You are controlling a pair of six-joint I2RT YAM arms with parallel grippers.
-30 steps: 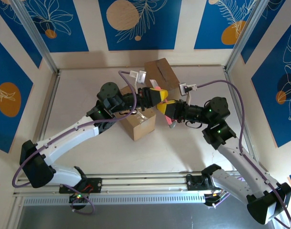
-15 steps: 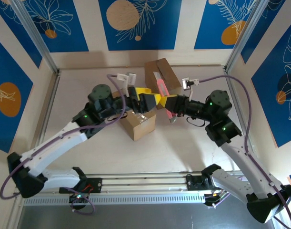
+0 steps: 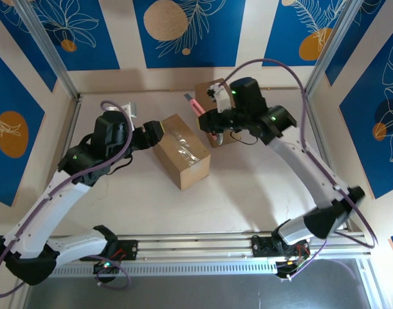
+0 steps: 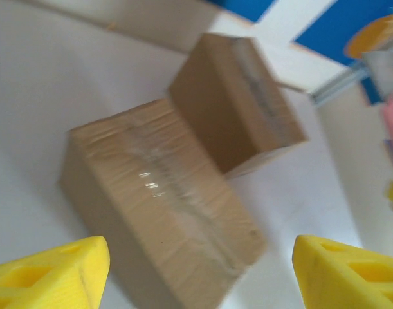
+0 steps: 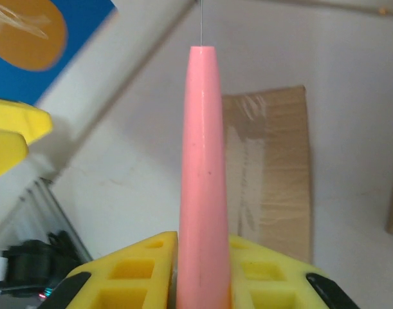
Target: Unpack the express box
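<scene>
The taped box point(image 3: 180, 151) lies on the surface point(image 3: 247, 187), tape seam up. The left gripper point(image 3: 154, 132) hangs just left of the box, jaws wide apart and empty. Behind the box, the right gripper point(image 3: 212, 121) is clamped on a pink cutter point(image 3: 196, 105), beside a second box point(image 3: 219, 95).

Pale table point(image 3: 247, 193), 2 cardboard boxes on it: taped box point(image 3: 180, 151) mid-frame, lying at an angle; 2nd box point(image 3: 212, 90) upper centre, just beside its far end.
</scene>
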